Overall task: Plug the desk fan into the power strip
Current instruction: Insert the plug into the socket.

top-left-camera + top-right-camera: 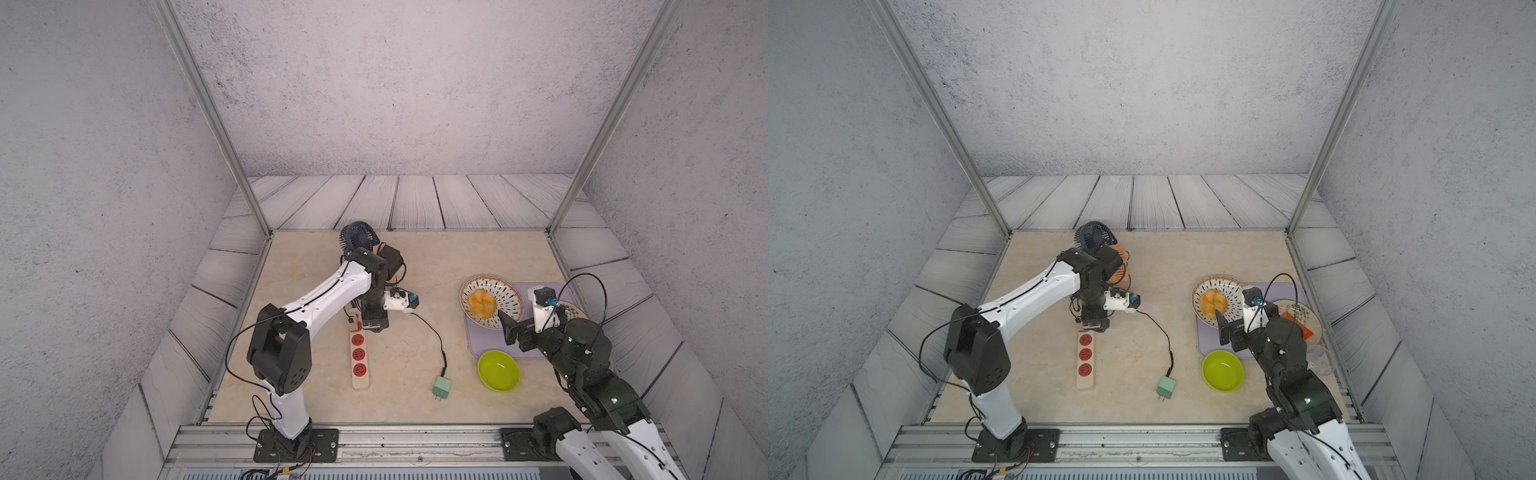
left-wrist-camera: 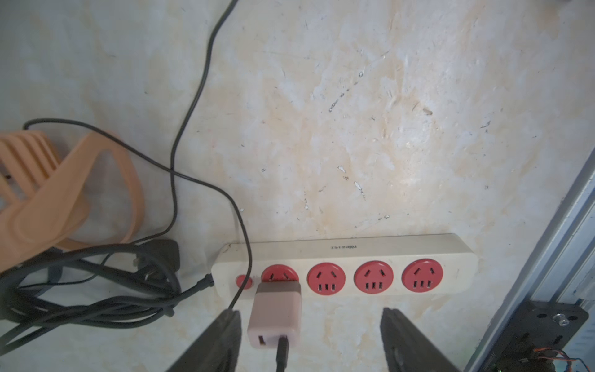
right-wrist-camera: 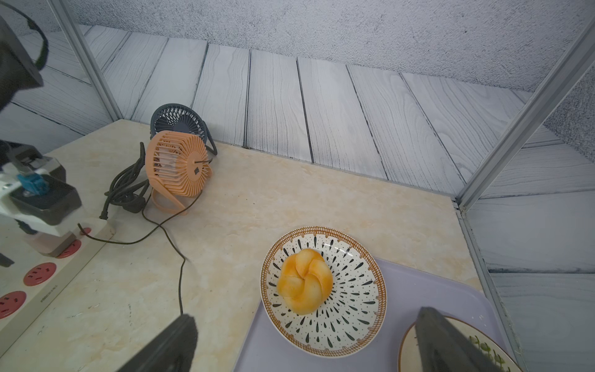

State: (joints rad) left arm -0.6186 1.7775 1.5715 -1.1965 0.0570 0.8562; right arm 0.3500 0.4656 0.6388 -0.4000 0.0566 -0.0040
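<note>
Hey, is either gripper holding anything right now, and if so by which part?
Nothing is held. The left gripper stands open above and beside the pink adapter seated in the power strip; the right gripper is open and empty.

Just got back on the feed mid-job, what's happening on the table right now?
The left gripper sits open over the power strip, its jaws above and beside a pink adapter seated in the end socket, not clamping it. The right gripper hangs open by the bread plate. A green adapter lies unplugged.
</note>
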